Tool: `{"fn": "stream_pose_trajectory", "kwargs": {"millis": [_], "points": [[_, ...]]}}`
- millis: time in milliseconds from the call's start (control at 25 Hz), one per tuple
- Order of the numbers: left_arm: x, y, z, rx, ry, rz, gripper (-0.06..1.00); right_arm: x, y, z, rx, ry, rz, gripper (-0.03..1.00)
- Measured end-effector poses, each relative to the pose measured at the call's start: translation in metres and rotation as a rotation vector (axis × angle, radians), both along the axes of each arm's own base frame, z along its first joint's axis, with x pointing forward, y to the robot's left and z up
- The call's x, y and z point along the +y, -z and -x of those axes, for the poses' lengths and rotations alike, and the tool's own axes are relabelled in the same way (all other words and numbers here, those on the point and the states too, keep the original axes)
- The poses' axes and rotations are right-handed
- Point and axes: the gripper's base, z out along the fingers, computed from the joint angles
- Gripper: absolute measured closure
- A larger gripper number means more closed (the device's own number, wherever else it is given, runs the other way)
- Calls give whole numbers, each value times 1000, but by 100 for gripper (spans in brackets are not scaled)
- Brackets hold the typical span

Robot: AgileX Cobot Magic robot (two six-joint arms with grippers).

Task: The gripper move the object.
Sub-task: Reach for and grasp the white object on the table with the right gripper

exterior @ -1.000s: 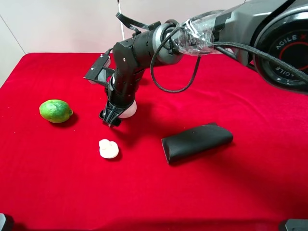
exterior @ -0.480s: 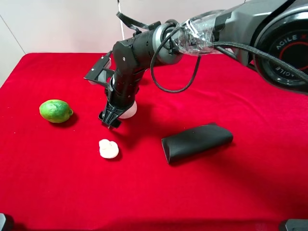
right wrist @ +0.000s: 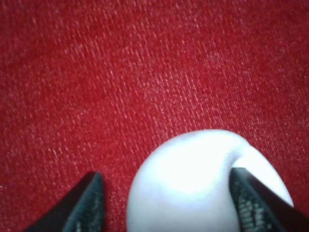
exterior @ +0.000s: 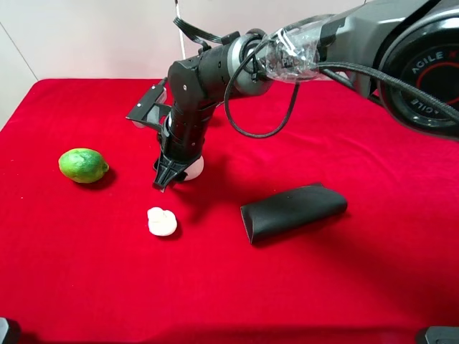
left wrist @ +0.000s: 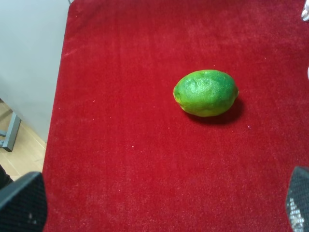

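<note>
Exterior high: shows right gripper tip-down on the red cloth, straddling the object, left of centre and in the far half of the cloth. Confirmed in right wrist: object between the fingers, touching one pad, with a sliver of cloth showing before the other. Jaws part-closed round it, not clamped. Left gripper spread wide with nothing between, lime ahead of it.

Room:
- Plenty of bare cloth toward the near edge, and on the right past the black pouch.
- Tighter on the left: lime near; white mushroom-like piece just nearside of the gripper tips, not touching them.
- Far edge of cloth against the pale wall, well behind the object.
- Left edge visible in left wrist view, floor beyond, well apart from the lime.

Versus 1 s ago:
- Finger spread narrower, tips drawn in toward the object.
- Object barely shifted.
- Lime, mushroom-like piece and pouch unmoved.
</note>
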Motion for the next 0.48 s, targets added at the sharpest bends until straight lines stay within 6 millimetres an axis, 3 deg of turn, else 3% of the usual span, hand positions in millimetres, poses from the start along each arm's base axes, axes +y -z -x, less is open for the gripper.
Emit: {"fn": "stream_pose_trajectory", "kwargs": {"millis": [480], "points": [[0,0,0,0,0,0,-3,0,0,0,-1,0,-1,78]]}}
